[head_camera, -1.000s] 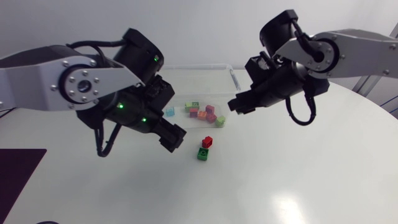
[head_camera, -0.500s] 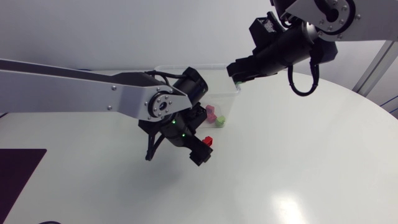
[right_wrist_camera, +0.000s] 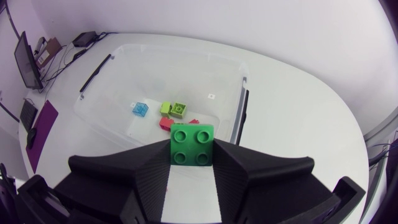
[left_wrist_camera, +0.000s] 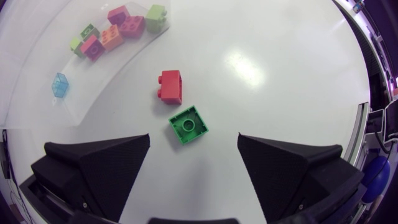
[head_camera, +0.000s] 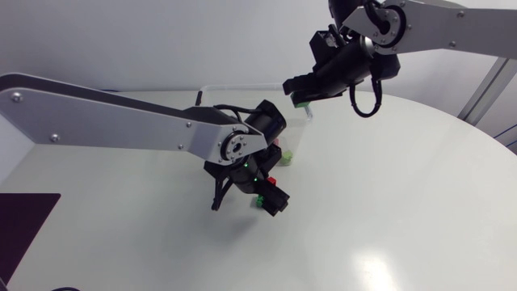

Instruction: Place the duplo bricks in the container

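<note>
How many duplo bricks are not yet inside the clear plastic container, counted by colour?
Green: 2, the green square plastic brick on the white table and the green four-stud plastic brick held in the right gripper.
Red: 1, the red plastic brick on the table.
Total: 3.

2 robot arms. The left arm (head_camera: 105, 113) is a long, flat silver-grey link dotted with small screws. It ends in a round silver disc ringed with screws and a black joint housing lit by small green lights. A thin black cable (head_camera: 216, 196) loops below. The right arm (head_camera: 452, 16) has the same silver-grey link, a screwed disc and a looping black cord (head_camera: 365, 115). The left gripper (head_camera: 273, 204) and right gripper (head_camera: 297, 95) each have 2 broad, matte black, wedge-shaped fingers (left_wrist_camera: 99, 165).
</note>
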Robot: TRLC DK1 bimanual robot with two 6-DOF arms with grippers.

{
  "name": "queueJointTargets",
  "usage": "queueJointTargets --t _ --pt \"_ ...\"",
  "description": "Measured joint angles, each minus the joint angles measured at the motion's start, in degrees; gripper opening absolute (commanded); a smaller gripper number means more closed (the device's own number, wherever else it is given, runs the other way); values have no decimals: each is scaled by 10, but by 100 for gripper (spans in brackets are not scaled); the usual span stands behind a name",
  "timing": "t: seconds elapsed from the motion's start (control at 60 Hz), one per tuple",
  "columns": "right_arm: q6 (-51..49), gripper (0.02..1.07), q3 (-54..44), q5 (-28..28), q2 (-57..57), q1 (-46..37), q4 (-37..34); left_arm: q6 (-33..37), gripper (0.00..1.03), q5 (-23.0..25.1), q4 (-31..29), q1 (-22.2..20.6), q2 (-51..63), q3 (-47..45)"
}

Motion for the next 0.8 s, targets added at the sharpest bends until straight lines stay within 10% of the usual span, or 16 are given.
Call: queueJointTargets --t 0.217,0.65,0.8 --pt "4 86 48 -11 59 -1 0 -10 98 0 11 0 14 7" --pt "4 88 -44 -15 -30 -21 16 -25 98 -1 14 0 63 40" --pt "4 88 -103 -28 -92 -29 26 -34 79 -3 8 0 80 56"
